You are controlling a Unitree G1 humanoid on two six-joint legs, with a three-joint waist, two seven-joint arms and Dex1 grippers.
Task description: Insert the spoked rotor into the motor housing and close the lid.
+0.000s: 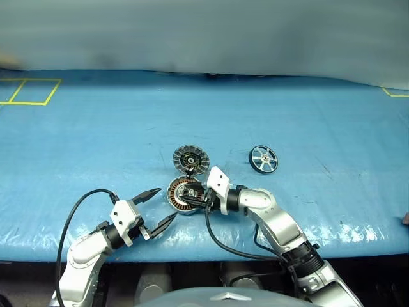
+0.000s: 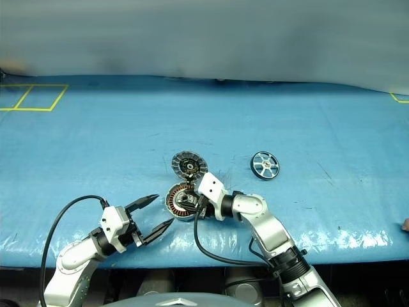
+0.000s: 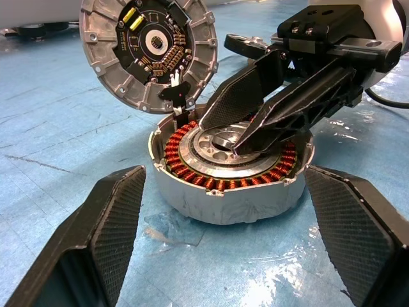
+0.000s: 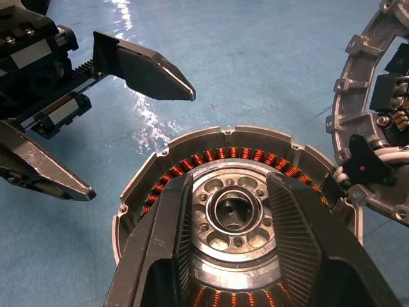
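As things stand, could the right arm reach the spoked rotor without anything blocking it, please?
Probably yes: the spoked rotor lies alone on the blue mat, on the right arm's side. The right hand is over the motor housing and must pull back first.

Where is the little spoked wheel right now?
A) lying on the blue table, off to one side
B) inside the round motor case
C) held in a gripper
A: the spoked rotor lies alone on the blue table, apart from the open motor housing.
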